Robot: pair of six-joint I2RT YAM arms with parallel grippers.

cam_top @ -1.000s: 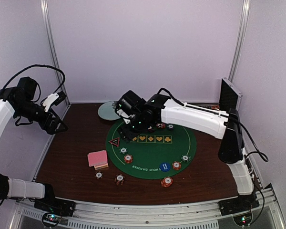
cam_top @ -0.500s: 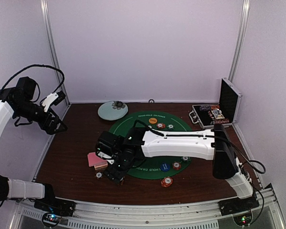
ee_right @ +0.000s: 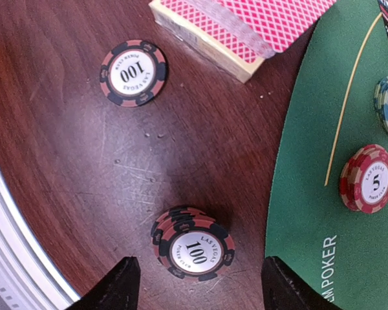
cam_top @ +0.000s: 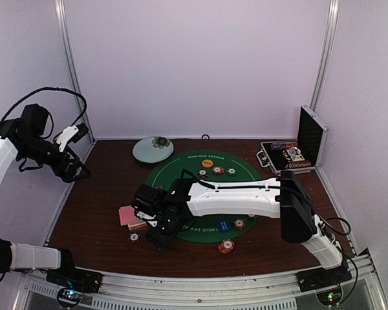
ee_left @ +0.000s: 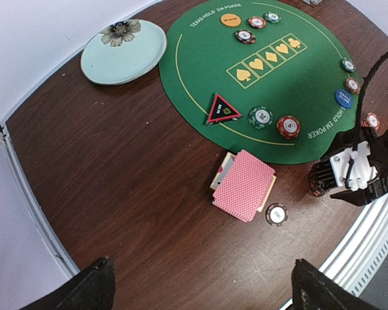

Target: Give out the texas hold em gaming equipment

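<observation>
My right gripper (ee_right: 200, 290) hangs open just above a short stack of dark red "100" chips (ee_right: 193, 243) on the bare wood; the stack sits between the fingers with a gap on each side. In the top view this gripper (cam_top: 160, 234) is off the near-left rim of the green poker mat (cam_top: 246, 187). A single dark chip (ee_right: 133, 72) and the pink-backed card deck (ee_right: 246, 26) lie beyond. My left gripper (ee_left: 204, 297) is open and empty, high over the left side (cam_top: 74, 169). The mat carries a triangle marker (ee_left: 222, 110), orange button (ee_left: 231, 20), blue button (ee_left: 343, 97) and several chips (ee_left: 288, 126).
A pale blue-green plate (cam_top: 152, 149) sits at the back left of the mat. An open metal case (cam_top: 291, 154) stands at the back right. The table's metal rail (ee_right: 6, 245) runs close to the chip stack on the near side.
My right arm swung from the mat's far-left part to its near-left rim and came down over the chip stack, its jaws narrowing a little. The left arm stayed put.
</observation>
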